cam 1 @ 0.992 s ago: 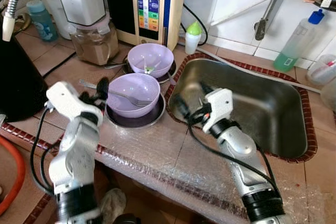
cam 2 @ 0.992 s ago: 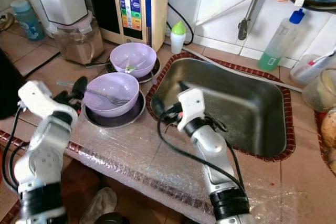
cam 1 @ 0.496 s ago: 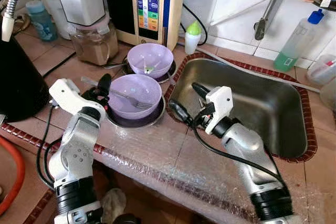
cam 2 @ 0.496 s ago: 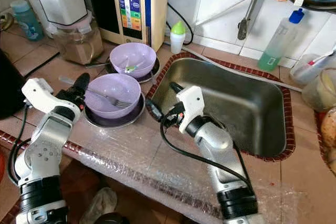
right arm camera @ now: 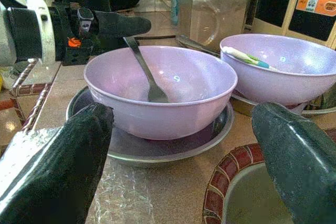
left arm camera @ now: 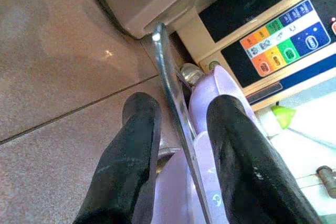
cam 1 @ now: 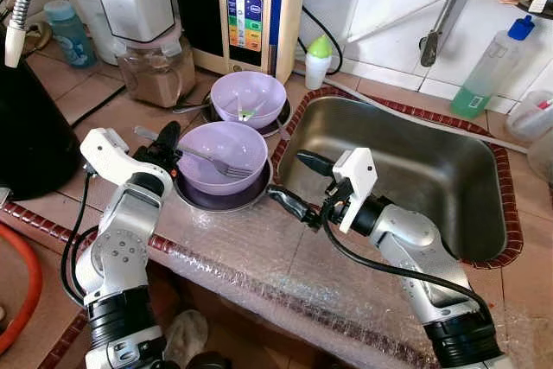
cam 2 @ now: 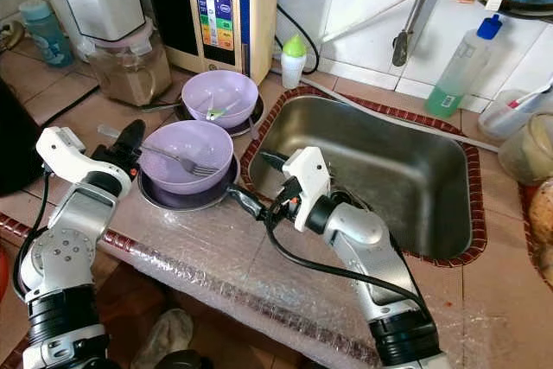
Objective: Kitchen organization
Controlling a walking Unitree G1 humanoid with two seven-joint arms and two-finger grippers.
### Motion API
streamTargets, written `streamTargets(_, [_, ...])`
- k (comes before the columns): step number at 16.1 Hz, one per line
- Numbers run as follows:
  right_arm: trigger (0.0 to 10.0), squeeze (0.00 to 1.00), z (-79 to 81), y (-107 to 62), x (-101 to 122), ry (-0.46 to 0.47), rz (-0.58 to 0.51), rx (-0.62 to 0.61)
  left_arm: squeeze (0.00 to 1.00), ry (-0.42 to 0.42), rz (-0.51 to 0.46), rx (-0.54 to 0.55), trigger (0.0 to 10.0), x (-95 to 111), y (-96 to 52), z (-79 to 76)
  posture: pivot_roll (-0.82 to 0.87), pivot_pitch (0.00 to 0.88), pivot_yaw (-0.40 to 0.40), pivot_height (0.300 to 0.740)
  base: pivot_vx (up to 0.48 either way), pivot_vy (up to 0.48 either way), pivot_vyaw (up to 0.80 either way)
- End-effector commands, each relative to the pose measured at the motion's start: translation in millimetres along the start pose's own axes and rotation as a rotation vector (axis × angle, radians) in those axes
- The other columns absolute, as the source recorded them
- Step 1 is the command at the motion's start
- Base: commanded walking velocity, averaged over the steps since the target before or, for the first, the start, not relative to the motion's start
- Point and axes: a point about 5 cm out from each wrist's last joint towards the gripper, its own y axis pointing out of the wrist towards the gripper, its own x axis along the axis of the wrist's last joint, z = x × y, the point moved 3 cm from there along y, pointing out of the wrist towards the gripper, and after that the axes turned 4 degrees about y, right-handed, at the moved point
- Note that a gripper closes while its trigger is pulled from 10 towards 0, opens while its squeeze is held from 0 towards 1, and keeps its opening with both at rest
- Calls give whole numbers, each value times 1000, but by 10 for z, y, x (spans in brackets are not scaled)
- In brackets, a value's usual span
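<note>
Since approx 1 s ago both arms are closing on the near purple bowl (cam 1: 223, 155), which is sitting on a dark metal plate (cam 1: 256, 192) on the tiled counter, just left of the sink (cam 1: 449, 187).

L gripper (cam 1: 167, 143) is now sitting at the bowl's left rim, up from its earlier lower, nearer position. Its fingers (left arm camera: 131, 150) are standing narrowly apart w/ the fork (left arm camera: 173, 108) handle running between them; contact not confirmed, nothing gripped yet. Fork tines are resting inside the bowl.

R gripper (cam 1: 298, 181) is swinging left out of the sink toward the plate's right edge, jaws spread wide, holding nothing. One finger is lying over the bubble-wrapped counter edge (cam 1: 259, 257), the other over the sink's basin.

Judgement: fork pickup by L appears to be the step in hand, w/ R setting up for the bowl or plate.

Room: tight on the far side. Second purple bowl (cam 1: 248, 97) is just behind, the glass jar (cam 1: 155, 71) far-left of it, the black pot (cam 1: 30, 140) to the left. Open room only on the near counter strip and over the sink.
</note>
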Motion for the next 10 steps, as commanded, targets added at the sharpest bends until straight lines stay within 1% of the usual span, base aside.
streamTargets(1, [10000,0,-6,-2,43,-16,-2,7,0,2,5,3,0,8,13,6,11,0,0,740,0,0,0])
streamTargets(2, [10000,0,4,2,14,-27,13,10,0,-15,3,-3,0,20,16,-3,11,0,0,740,0,0,0])
streamTargets(6, [10000,0,16,0,-4,-30,27,19,0,-14,-2,-6,0,38,11,2,14,0,-3,740,0,0,0])
streamTargets(9, [10000,0,49,-15,-32,-16,44,47,0,13,-13,-33,0,63,9,-48,14,0,-2,740,0,0,0])
streamTargets(10, [10000,0,54,-22,-43,-9,48,52,0,32,-36,-44,0,101,6,-85,14,0,-2,740,0,0,0])
